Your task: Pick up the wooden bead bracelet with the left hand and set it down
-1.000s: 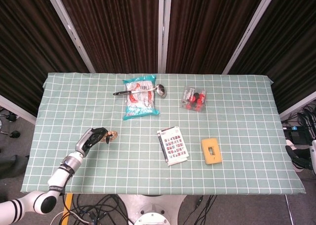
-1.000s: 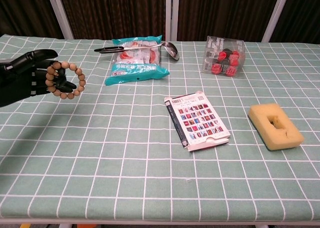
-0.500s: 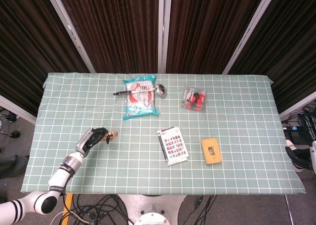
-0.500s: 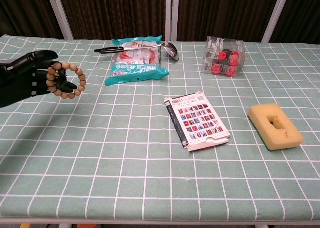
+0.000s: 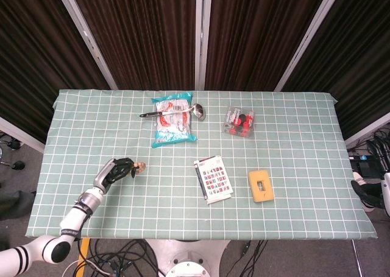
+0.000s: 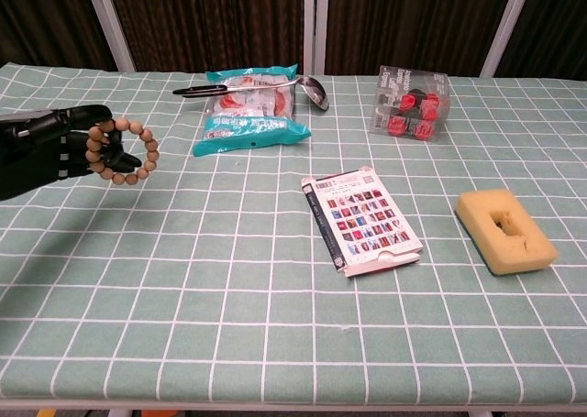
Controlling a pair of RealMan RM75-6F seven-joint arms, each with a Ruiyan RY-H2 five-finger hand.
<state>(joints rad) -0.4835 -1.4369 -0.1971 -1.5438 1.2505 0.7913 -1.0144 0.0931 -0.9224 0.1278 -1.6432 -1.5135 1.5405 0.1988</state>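
Observation:
My black left hand holds the wooden bead bracelet above the table's left side, its fingers curled through the ring of tan beads. From the head view the left hand is near the front left of the table, and only a bit of the bracelet shows at the fingertips. The loop hangs upright, lifted off the checked cloth. My right hand appears only at the right edge of the head view.
A teal snack bag with a metal ladle across it lies at the back. A clear box of red items stands at the back right. A card pack and a yellow sponge lie to the right.
The left hand has stayed in place, holding the bracelet; the bracelet stays lifted.

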